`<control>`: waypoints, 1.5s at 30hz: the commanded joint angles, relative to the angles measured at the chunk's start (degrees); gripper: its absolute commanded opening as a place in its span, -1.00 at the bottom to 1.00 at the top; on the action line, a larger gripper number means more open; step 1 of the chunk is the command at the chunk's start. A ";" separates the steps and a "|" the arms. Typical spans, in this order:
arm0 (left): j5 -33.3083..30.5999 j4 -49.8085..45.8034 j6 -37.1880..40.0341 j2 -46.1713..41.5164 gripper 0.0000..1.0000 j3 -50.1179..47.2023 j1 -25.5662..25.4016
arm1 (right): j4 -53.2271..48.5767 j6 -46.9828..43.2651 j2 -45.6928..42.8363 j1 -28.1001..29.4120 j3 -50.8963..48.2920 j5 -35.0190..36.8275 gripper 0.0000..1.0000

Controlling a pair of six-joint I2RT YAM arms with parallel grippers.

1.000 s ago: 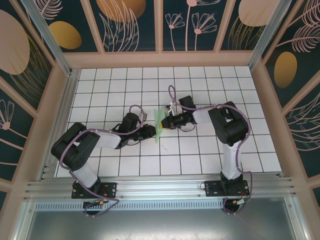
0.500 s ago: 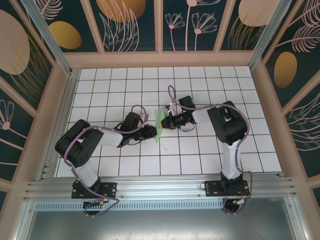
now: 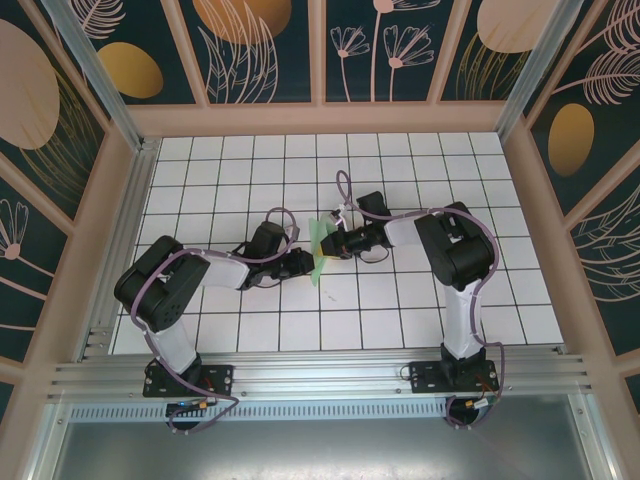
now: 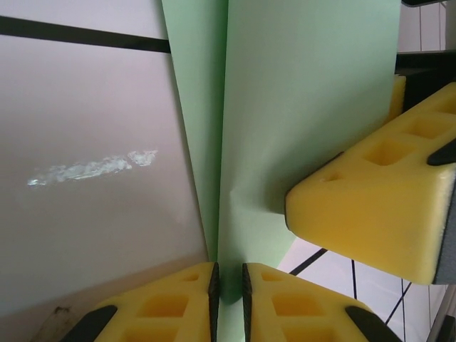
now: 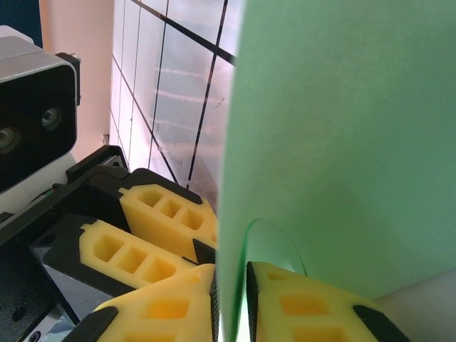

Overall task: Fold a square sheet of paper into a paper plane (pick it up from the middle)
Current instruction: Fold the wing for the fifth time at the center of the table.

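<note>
The square sheet of paper, pale mint green and folded along a centre crease, stands on edge at the middle of the table between both grippers. My left gripper comes from the left. Its jaws are slightly open around the sheet's folded edge. My right gripper reaches in from the right. In the right wrist view the paper passes between its jaws, flat against one pad, with a thin slit of light before the other pad. The right gripper's yellow fingers press beside the crease.
The white grid table is walled by a wooden frame on three sides, and an aluminium rail runs along the near edge. Both arms lie low, stretched towards the centre. The left gripper's fingers crowd close behind the paper.
The left arm has swung a little to the right while its gripper stays at the paper. The right gripper's jaws have eased slightly apart. The paper has barely moved.
</note>
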 commanded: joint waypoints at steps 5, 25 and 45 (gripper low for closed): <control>-3.95 -7.17 3.26 1.78 -0.55 2.51 0.29 | 4.26 4.35 -2.05 0.18 -1.02 4.04 -0.45; -10.07 -17.38 6.18 3.44 -0.49 7.20 -1.03 | 7.09 11.47 -8.66 1.58 -4.71 15.34 -0.42; -10.56 -17.82 5.74 2.84 -0.49 8.06 -1.25 | 8.99 12.12 -10.89 3.91 -7.86 26.98 -0.60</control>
